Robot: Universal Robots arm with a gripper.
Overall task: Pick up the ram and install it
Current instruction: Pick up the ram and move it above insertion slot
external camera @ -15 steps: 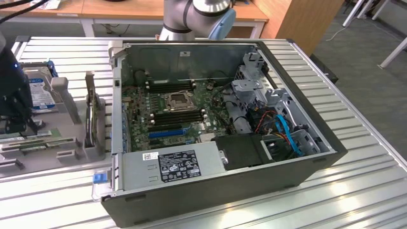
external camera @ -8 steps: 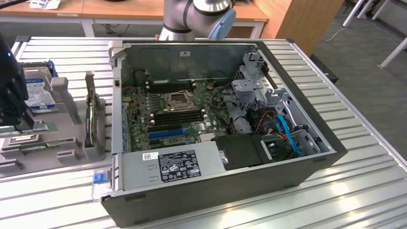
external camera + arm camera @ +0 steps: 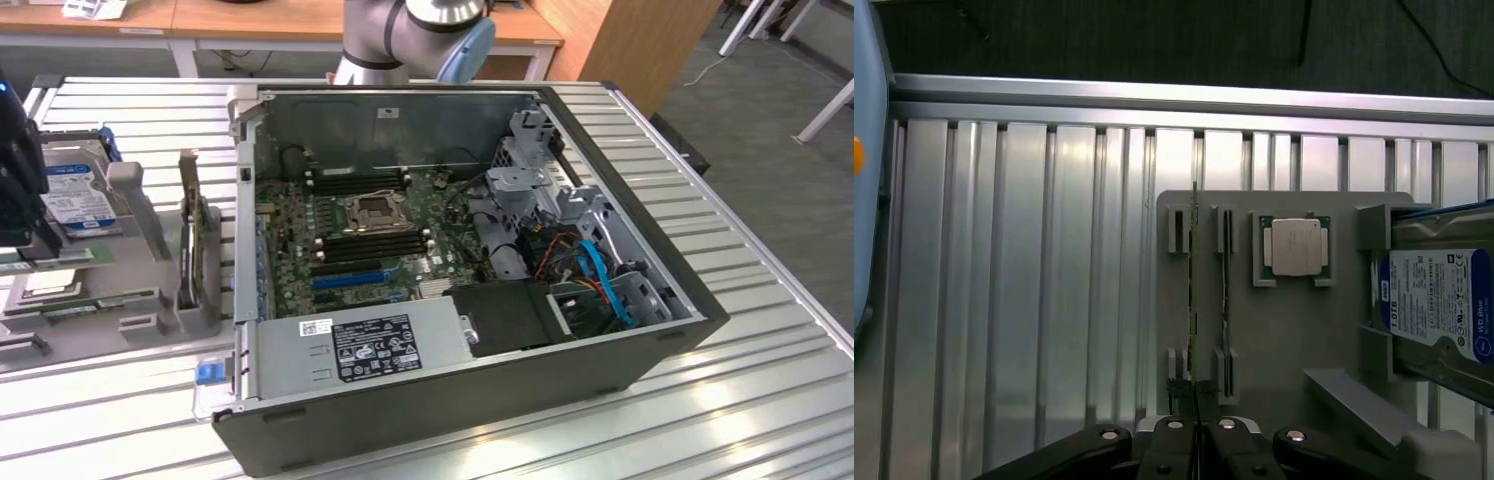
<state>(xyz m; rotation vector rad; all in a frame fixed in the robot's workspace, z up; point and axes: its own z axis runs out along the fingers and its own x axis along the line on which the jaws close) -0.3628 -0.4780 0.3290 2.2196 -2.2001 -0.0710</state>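
Observation:
The ram [image 3: 1194,290] is seen edge-on as a thin green line running straight into my gripper [image 3: 1197,438], whose fingers [image 3: 1172,440] are closed tight on its near end. It looks longer than the second stick [image 3: 1224,300] beside it, so it sits higher than the grey holder plate [image 3: 1284,340]. In the exterior view my gripper [image 3: 16,235] hangs at the far left edge over that holder, with the green ram [image 3: 67,254] just beneath it. The open computer case [image 3: 641,290] lies on its side in the middle, its motherboard [image 3: 287,250] and black memory slots [image 3: 374,245] exposed.
On the holder plate sit a square silver processor [image 3: 1294,247] and a blue-labelled hard drive [image 3: 1444,310]. The ribbed metal table [image 3: 747,400] carries everything. Inside the case are a power supply [image 3: 360,345], drive cages [image 3: 534,190] and blue and orange cables [image 3: 601,270].

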